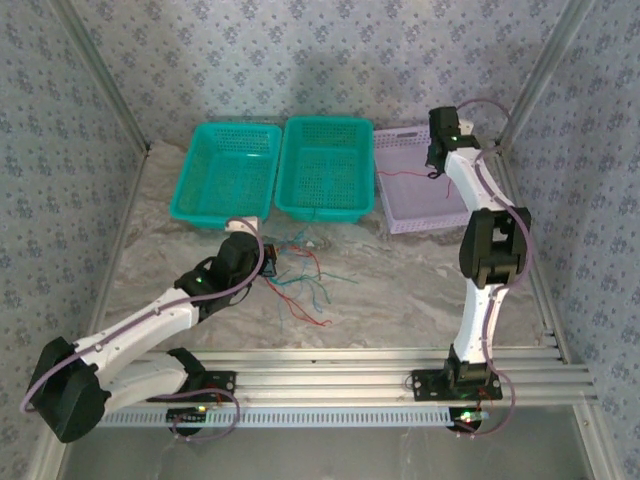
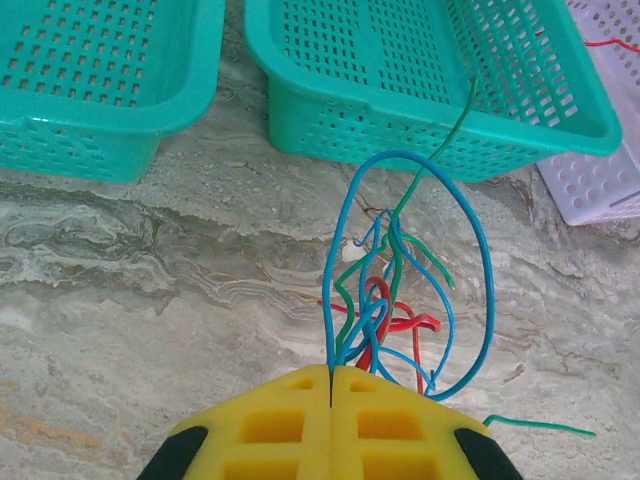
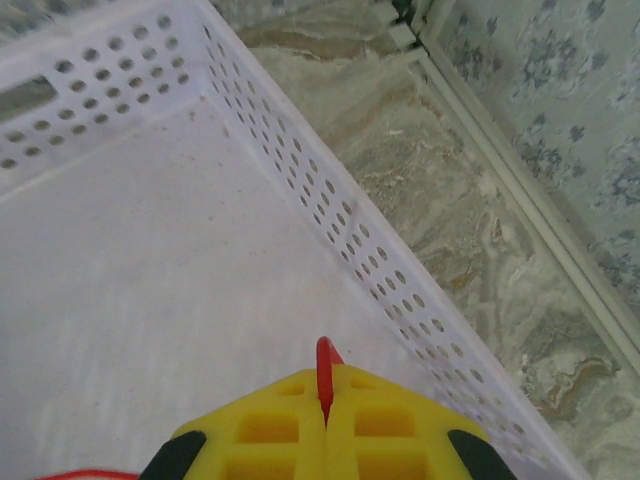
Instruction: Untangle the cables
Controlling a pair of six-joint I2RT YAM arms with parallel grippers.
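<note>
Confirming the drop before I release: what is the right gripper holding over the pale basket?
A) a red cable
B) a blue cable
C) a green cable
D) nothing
A: the right gripper has its yellow fingers closed on a red cable above the pale basket; the left gripper pinches a blue cable.

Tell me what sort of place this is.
Likely a robot test cell: left arm and right arm bolted to an aluminium rail, patterned panels boxing in a marble-look table, baskets near tangled cables.
</note>
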